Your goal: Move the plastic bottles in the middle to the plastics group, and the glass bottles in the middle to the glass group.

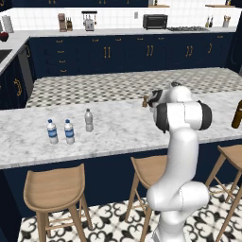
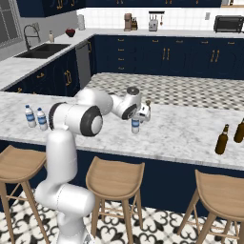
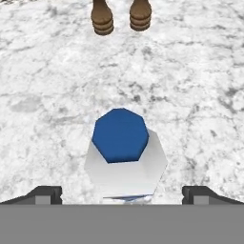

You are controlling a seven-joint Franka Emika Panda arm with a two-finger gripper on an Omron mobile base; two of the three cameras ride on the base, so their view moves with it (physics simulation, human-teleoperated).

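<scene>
Cut off at the right edge of the left base view: a brown bottle (image 1: 237, 115). Hidden behind the arm there: the gripper.

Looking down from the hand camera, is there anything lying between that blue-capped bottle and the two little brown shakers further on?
No. In the hand view, only bare marble counter lies between the bottle and the two shakers.

A small clear water bottle (image 3: 125, 157) with a blue cap stands upright mid-desk. At the left end stand two blue-labelled bottles (image 1: 52, 132) (image 1: 69, 132) and a plain greyish bottle (image 1: 89, 120). Two brown glass bottles (image 2: 221, 139) (image 2: 238, 131) stand upright far right
</scene>
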